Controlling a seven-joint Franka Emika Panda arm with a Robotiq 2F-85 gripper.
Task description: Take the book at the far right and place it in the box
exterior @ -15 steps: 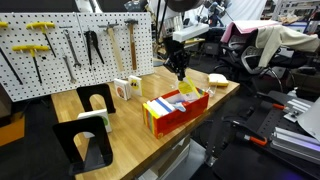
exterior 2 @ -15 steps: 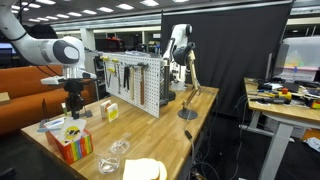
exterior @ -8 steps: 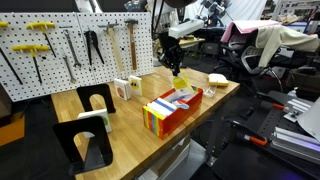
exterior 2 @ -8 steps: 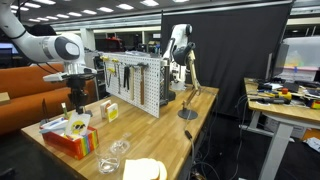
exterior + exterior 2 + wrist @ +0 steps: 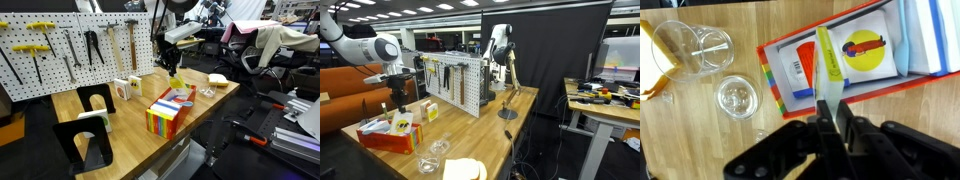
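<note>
My gripper (image 5: 828, 112) is shut on the thin yellow book (image 5: 827, 62), which I see edge-on, sticking out from between the fingers over the box. The red box (image 5: 777, 88) lies below, its striped end to the left in the wrist view. It holds several cards and a blue-and-white item. In both exterior views the gripper (image 5: 173, 70) (image 5: 400, 102) hangs over the box (image 5: 163, 119) (image 5: 382, 142), with the book's lower edge at or just inside the box opening (image 5: 401, 122).
Two clear glasses (image 5: 690, 45) (image 5: 737, 97) stand next to the box. Small white books (image 5: 125, 90) and black bookends (image 5: 85, 142) stand toward the pegboard (image 5: 60, 45). A yellow pad (image 5: 217, 79) lies near the table's end. The table edge runs close to the box.
The box has turned on the table, so that its striped end now points a different way. My gripper has shifted a little with the book still in it.
</note>
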